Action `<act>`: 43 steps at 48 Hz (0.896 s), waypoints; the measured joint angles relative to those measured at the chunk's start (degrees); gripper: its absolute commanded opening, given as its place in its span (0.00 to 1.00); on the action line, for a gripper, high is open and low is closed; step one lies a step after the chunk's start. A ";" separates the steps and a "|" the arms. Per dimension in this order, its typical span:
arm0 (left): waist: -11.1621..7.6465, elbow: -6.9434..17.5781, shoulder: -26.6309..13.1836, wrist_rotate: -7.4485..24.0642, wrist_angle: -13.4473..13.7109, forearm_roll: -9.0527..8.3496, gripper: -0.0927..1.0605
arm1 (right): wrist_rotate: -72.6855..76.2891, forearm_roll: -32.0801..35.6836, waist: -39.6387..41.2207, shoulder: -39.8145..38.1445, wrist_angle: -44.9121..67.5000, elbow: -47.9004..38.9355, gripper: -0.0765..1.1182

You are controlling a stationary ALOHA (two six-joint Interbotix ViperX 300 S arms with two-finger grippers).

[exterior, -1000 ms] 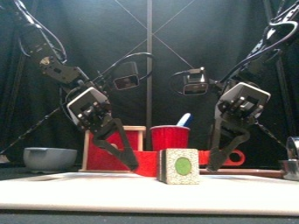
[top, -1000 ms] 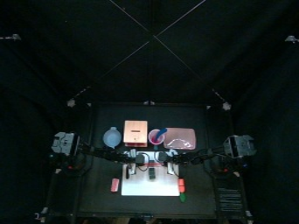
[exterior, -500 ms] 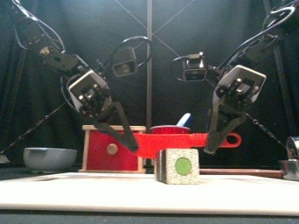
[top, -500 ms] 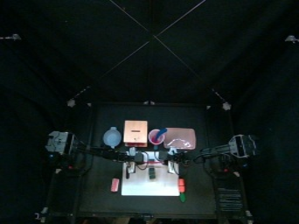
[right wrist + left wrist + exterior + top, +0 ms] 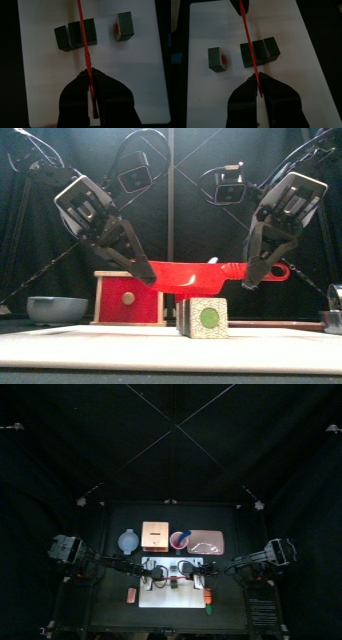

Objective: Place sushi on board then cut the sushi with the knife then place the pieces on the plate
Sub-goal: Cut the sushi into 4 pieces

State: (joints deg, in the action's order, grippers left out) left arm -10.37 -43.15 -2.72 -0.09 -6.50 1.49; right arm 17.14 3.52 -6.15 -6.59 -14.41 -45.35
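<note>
Over the white cutting board (image 5: 171, 596) on the black bench (image 5: 107, 614), the left pincer (image 5: 146, 278) and right pincer (image 5: 247, 283) each pinch one end of the red toy knife (image 5: 187, 276). It hangs just above the dark green toy sushi roll (image 5: 266, 50), with a separate block (image 5: 217, 58) nearby and black curtains (image 5: 171, 444) behind.

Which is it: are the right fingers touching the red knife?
Touching. The right wrist view shows the right fingers clamped on the red knife.
</note>
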 measured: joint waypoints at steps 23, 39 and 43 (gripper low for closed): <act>-0.26 0.09 -1.23 0.09 -0.18 1.14 0.46 | 0.00 -0.35 -0.44 1.32 0.09 0.00 0.32; -0.26 0.09 -2.37 0.00 -0.26 1.14 0.46 | 0.09 -0.35 -0.44 3.16 0.18 0.26 0.32; -0.26 0.18 -3.25 0.00 -0.35 1.14 0.46 | 0.00 -0.44 -0.44 3.96 0.18 0.35 0.32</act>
State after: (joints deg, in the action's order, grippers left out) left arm -10.63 -42.98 -5.98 -0.09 -6.86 2.64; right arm 17.14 3.08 -6.59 -2.64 -14.24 -45.00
